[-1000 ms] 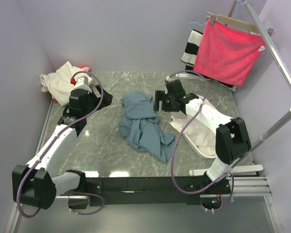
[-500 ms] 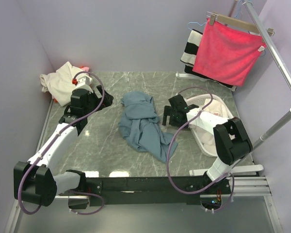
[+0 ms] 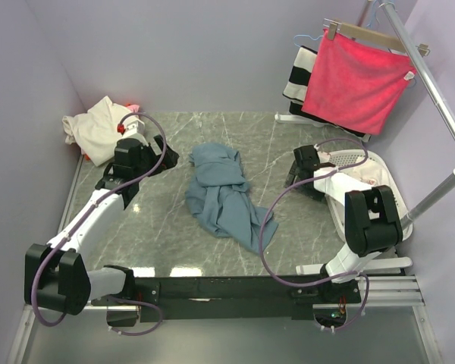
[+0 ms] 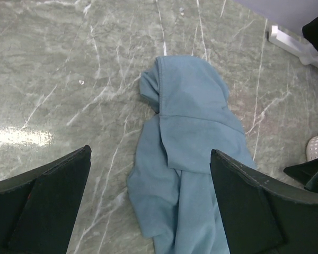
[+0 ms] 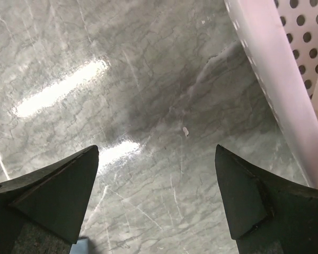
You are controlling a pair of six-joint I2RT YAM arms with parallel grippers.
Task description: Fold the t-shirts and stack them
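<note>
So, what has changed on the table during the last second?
The right gripper, open and empty, drew back from the blue t-shirt to the right side, and the white basket slid right with it. The left gripper, open, barely moved. The blue t-shirt, cream shirt pile and red towel stayed put.

Two tools: left tool (image 4: 150, 153), right tool (image 5: 156, 151). Two t-shirts in plain sight: one blue-grey t-shirt (image 3: 221, 196) mid-tabletop (image 3: 167, 227), one cream t-shirt (image 3: 91, 127) at 10 o'clock. One basket (image 3: 349, 155) at 3 o'clock. At 1 o'clock: one towel (image 3: 356, 80), one striped cloth (image 3: 299, 72), hangers.
</note>
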